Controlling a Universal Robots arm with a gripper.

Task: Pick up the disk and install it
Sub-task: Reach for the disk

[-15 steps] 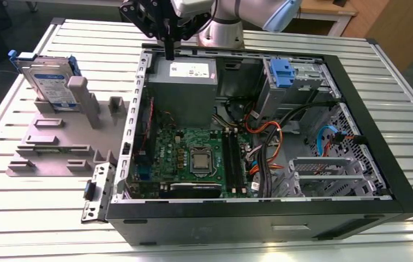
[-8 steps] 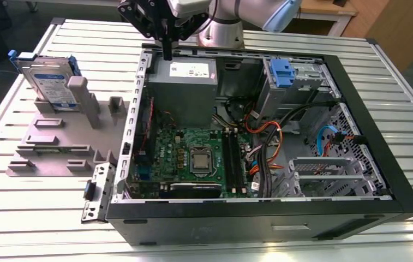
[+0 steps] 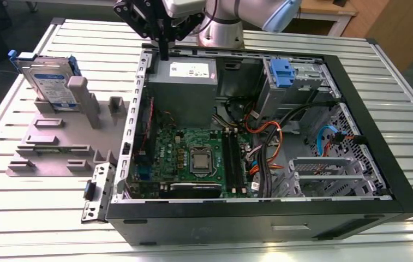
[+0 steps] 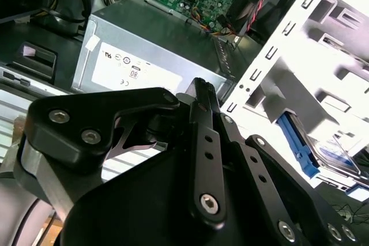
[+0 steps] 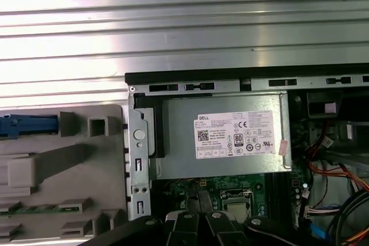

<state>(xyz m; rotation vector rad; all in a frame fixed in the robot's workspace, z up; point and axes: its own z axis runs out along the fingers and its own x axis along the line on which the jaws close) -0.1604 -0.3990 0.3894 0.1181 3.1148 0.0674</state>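
I am counting one disk (image 3: 49, 82), standing at the exterior view's far left, in one grey fixture (image 3: 53, 147). I am seeing one open computer case (image 3: 264, 218) lying on one slatted metal table (image 3: 24, 218). Inside the case I am counting one grey power supply box (image 3: 184, 82) carrying one white sticker (image 3: 191, 70). Nearer to me I am finding one green motherboard (image 3: 169, 158) with one processor socket (image 3: 200, 159). Toward the far right I am counting one blue latch piece (image 3: 282, 73). One gripper (image 3: 164, 53) is hanging at the case's far edge. The cables (image 3: 264, 131) are bunching too tightly for me to count.
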